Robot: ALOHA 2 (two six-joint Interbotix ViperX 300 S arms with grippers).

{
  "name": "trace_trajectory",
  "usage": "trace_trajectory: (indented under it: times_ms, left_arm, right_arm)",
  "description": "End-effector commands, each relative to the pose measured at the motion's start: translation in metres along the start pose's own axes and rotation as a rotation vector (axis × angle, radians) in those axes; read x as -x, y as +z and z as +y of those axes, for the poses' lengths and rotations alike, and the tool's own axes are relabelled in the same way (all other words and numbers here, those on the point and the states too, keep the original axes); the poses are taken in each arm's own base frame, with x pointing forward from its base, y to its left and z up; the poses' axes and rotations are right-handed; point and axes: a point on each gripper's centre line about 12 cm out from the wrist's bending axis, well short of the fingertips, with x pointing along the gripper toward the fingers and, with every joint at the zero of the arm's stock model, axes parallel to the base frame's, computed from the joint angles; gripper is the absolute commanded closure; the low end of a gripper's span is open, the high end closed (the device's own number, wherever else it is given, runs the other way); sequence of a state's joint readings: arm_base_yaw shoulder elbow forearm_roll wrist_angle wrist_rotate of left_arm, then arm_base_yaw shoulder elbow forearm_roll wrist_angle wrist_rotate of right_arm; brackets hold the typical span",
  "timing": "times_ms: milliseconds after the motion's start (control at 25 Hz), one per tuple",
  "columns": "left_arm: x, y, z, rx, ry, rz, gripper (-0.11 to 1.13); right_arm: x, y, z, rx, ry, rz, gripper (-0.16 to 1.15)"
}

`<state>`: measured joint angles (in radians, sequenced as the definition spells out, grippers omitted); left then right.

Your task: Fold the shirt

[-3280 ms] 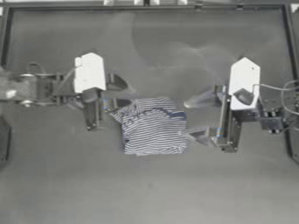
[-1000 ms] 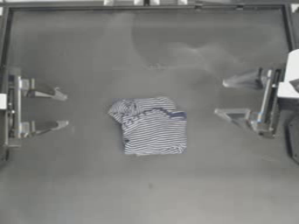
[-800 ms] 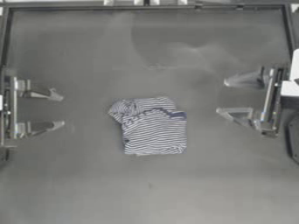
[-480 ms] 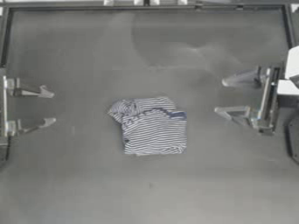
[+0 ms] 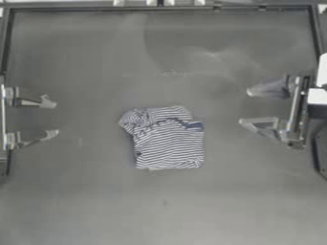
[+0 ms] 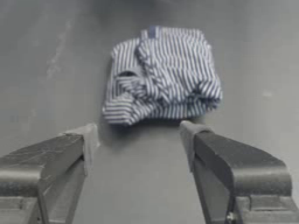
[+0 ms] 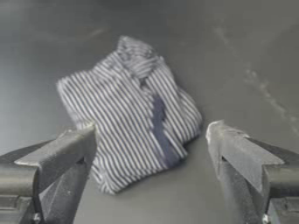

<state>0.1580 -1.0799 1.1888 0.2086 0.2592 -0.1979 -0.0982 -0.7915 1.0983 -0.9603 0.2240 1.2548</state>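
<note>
Both grippers are pulling back, open and empty, from the folded navy-and-white striped soft-fabric shirt (image 5: 165, 139), the left gripper (image 5: 47, 119) farther away than the right gripper (image 5: 262, 106).

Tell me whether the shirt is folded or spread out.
Folded: the shirt lies as a compact bundle mid-table, sleeves tucked in, though rumpled at one end.

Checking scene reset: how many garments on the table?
1. The shirt lies folded near the middle of the table, between the open left gripper and the open right gripper; neither touches it.
</note>
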Motion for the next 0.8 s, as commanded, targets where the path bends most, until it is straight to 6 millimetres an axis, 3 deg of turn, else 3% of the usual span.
trace_trajectory:
  times_ms: [40,800]
  left_arm:
    - [0.003,0.004,0.001,0.008,0.002,-0.021,0.1]
    - [0.018,-0.003,0.001,0.043,-0.002,-0.061,0.1]
  right_arm:
    - [0.008,0.004,0.0,-0.017,0.009,-0.031,-0.03]
    - [0.014,-0.002,-0.004,-0.022,0.012,-0.041,-0.03]
